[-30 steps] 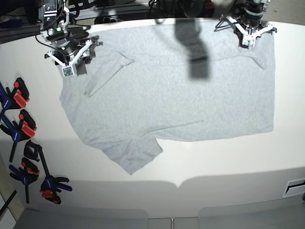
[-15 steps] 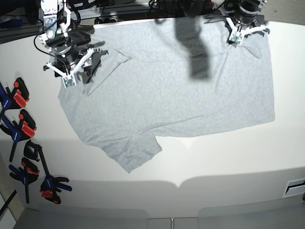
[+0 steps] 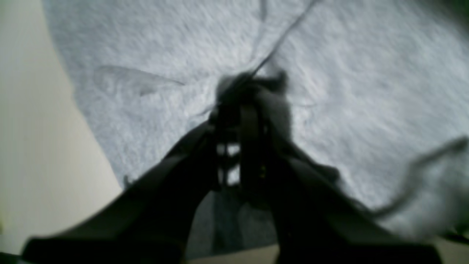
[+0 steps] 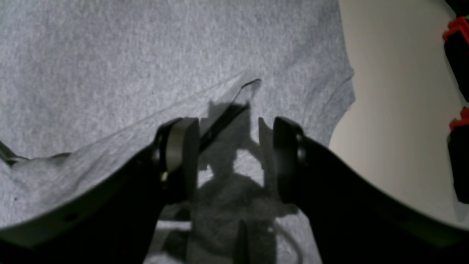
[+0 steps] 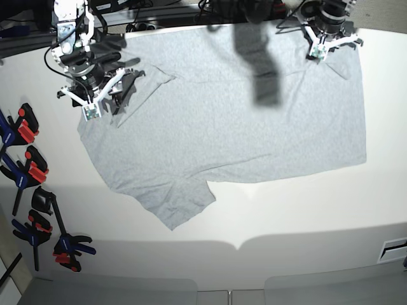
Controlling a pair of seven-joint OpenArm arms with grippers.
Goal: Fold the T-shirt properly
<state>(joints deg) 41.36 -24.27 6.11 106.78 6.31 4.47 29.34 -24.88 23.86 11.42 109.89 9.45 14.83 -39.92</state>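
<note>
The light grey T-shirt [image 5: 241,127] lies spread, plain side up, on the white table [image 5: 286,216]. My left gripper [image 5: 325,46] is at the shirt's far right corner. In the blurred left wrist view its jaws [image 3: 249,91] are pressed together on a pinch of T-shirt [image 3: 366,91] fabric. My right gripper [image 5: 100,96] hovers over the far left sleeve. The right wrist view shows it open [image 4: 229,146], its two fingers either side of a folded sleeve edge [image 4: 249,86], with T-shirt [image 4: 110,55] cloth beneath.
Several black, red and blue clamps [image 5: 25,165] lie along the table's left edge and appear in the right wrist view as clamps [image 4: 458,55] beside the sleeve. A dark shadow [image 5: 261,63] falls across the shirt's upper middle. Bare table stretches along the front.
My left gripper has moved only slightly, still at the shirt's far right corner. My right gripper has moved slightly nearer over the left sleeve, still open.
</note>
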